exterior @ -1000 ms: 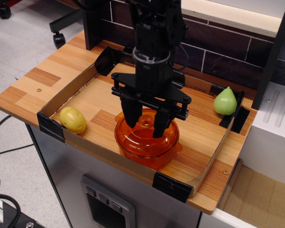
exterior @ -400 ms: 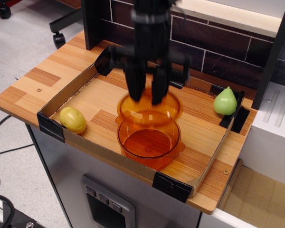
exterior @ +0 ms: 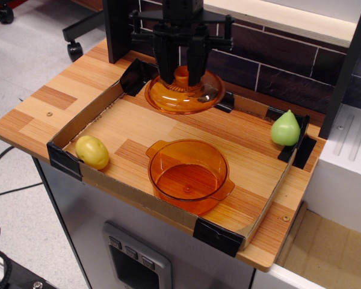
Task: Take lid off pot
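Note:
The orange translucent pot (exterior: 188, 177) stands uncovered near the front of the cardboard tray (exterior: 96, 106), its inside showing. The domed orange lid (exterior: 184, 94) hangs in the air above the tray's back edge, well behind and above the pot. My black gripper (exterior: 181, 75) is shut on the lid's central knob, one finger on each side of it.
A yellow potato-like fruit (exterior: 92, 152) lies at the tray's front left corner. A green pear (exterior: 286, 128) stands at the tray's right corner. A dark brick wall (exterior: 277, 66) rises behind the tray, and a black post (exterior: 119, 30) stands at the back left.
My gripper was shut around the lid's knob on the pot. It has lifted the lid off and carried it up and toward the back. The pot stays in place, now uncovered.

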### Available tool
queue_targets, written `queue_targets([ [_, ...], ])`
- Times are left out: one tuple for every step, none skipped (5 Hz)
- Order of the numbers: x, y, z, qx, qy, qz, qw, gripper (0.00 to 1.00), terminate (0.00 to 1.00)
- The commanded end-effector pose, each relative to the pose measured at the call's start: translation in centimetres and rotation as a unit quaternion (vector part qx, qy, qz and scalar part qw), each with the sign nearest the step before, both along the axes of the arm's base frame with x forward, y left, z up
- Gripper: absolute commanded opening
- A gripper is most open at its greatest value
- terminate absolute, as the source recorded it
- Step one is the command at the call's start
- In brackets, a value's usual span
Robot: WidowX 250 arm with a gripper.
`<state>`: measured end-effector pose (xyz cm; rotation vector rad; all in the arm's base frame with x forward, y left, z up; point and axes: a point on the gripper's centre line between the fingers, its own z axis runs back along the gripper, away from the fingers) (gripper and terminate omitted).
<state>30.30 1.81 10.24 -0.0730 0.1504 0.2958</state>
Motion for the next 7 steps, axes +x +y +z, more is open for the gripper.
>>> queue_targets([
  [2.4,3.8,-2.5,0.037,-0.037,0.016,0.9985,0.00,0.00],
  [3.2,5.3,-3.8,0.045,-0.035,0.030,0.9979,0.00,0.00],
  [3.7,6.6,-6.0,0.072,-0.030,0.031,0.9965,0.00,0.00],
  [3.5,6.7,-8.6,0.085,-0.013,0.017,0.9961,0.00,0.00],
  [3.1,5.9,-9.0,0.087,-0.019,-0.007,0.9960,1.00,0.00],
  [3.1,5.2,-9.7,0.102,-0.019,-0.034,0.9940,1.00,0.00],
  [2.5,4.8,-9.8,0.097,-0.030,-0.043,0.9939,1.00,0.00],
])
